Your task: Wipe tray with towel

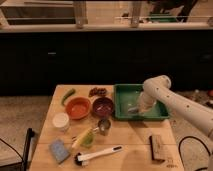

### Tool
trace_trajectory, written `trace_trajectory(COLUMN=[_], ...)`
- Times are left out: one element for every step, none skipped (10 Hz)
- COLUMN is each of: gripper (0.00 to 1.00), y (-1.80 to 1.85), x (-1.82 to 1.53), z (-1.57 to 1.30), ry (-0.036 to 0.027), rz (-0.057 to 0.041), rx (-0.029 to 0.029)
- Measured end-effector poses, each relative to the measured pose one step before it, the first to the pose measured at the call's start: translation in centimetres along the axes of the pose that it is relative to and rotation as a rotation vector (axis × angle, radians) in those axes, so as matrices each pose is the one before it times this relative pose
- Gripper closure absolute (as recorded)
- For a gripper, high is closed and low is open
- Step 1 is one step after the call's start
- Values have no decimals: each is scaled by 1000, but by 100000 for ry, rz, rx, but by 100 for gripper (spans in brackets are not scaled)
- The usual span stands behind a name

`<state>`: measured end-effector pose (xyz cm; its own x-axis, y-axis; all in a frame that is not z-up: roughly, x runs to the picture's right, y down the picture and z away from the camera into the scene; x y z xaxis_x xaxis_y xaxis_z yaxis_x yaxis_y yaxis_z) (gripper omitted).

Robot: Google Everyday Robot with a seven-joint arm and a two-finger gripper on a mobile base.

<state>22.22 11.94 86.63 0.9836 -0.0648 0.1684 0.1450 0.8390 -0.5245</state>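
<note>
A green tray lies at the right back of the wooden table. The white arm reaches in from the right, and my gripper is down inside the tray near its front middle. A pale towel shows as a light patch under the gripper, on the tray's floor. The arm's bulk hides the tray's right part.
Left of the tray stand a dark red bowl, an orange bowl, a green pepper and a white cup. In front lie a metal cup, a blue sponge, a white-handled brush and a brown block.
</note>
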Motion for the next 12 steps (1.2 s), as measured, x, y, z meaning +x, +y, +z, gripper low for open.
trace_trajectory(gripper=[100,100,100,100,100,100,100,100,100,100,100,100], y=[-320,-204,-295,-352,-261,-211,-238,-37,56,110,-2,-101], x=[200,168,101,44,105,124,2,323,370,371,390,563], z=[198,171,398,421,498,525,326,164,-43,43,-78,-179], ry=[-173,-82,-124,-109,-186,-248,-332,107,734,1210,1761,1869], rz=[81,220,169,137,214,123,16,525,748,1408,1297,1537], rx=[-327,-558,-709,-652,-860,-747,-160,-78,40,-152,-49,512])
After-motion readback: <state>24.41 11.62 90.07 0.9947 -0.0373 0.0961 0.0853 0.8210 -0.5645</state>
